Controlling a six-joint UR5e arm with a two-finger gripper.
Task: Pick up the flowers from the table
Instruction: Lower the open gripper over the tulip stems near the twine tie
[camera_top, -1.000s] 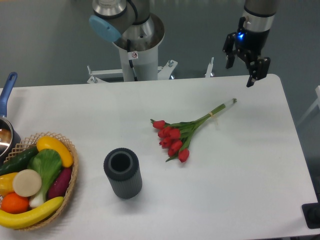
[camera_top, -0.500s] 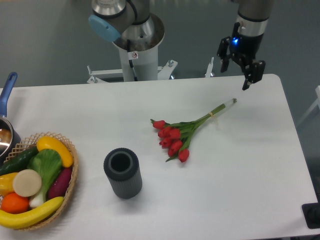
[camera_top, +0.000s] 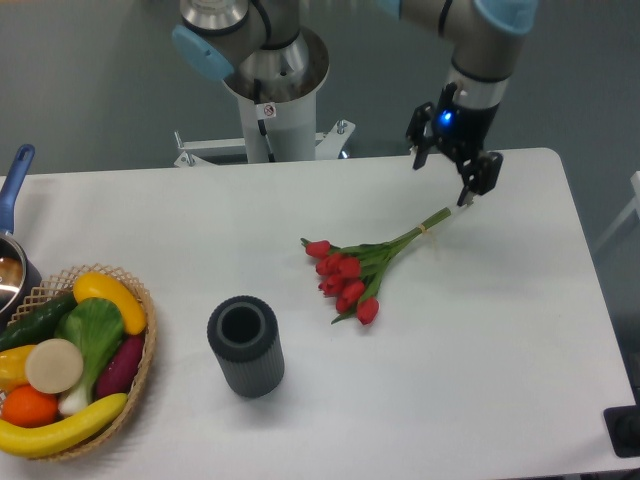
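Camera view: gripper (camera_top: 444, 180) fingers spread apart, holding nothing, hovering over far right part of table (camera_top: 500, 330), high above stem ends of flowers (camera_top: 360, 268). Flowers lie flat mid-table, red heads toward front-left, stems pointing back-right. Dark ribbed cup (camera_top: 246, 346) upright front-left of them. Vegetable basket (camera_top: 70, 360) at left edge, pan (camera_top: 12, 250) behind it.
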